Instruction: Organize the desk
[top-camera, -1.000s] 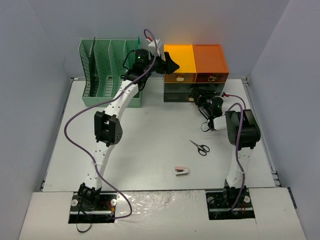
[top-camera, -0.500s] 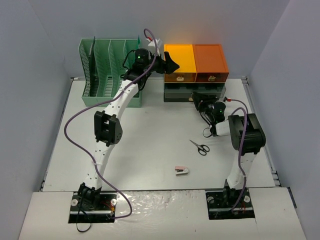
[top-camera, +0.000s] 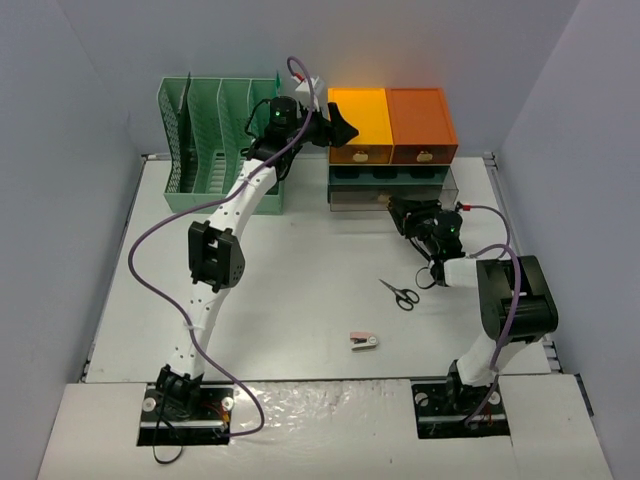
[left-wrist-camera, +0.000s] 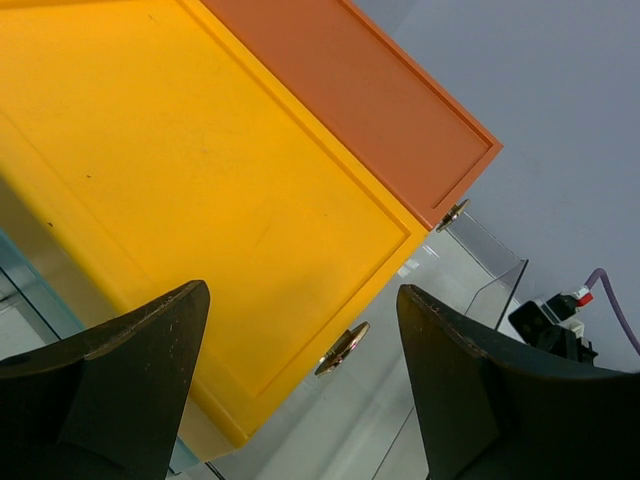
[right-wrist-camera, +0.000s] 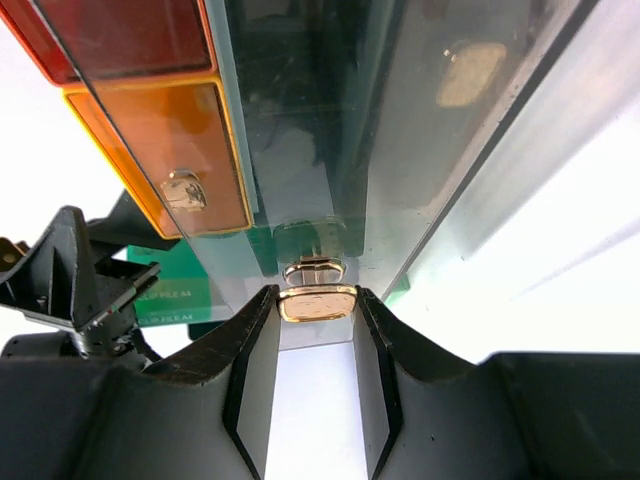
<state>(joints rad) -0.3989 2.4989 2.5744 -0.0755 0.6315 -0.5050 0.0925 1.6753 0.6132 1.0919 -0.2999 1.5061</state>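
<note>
Top external view, looking down on the desk (top-camera: 300, 250): matte off-white, railed at the edges, spread out below both grippers and running back to the arm bases.

Over to the right gripper (top-camera: 403, 212), closed down narrow on a small gold handle (right-wrist-camera: 317, 302), with the fingers (right-wrist-camera: 250, 370) squeezing it from either side in the right wrist view. Beyond that handle, a clear lower drawer (top-camera: 360, 197), standing out from the front of the drawer unit (top-camera: 420, 130). Back toward the bases from that gripper, black scissors (top-camera: 400, 295) lying flat on the desk. Further back still, a small pink-and-white object (top-camera: 363, 342), too small to name.

Up to the left gripper (top-camera: 338, 128): spread wide, gripping nothing, hovering just over the yellow-orange top of the unit, with the darker orange half beyond the fingertips. Back behind its wrist, a mint-green file rack (top-camera: 215, 150), close beside the left forearm.

All around, plain grey-blue walls (top-camera: 80, 80).
</note>
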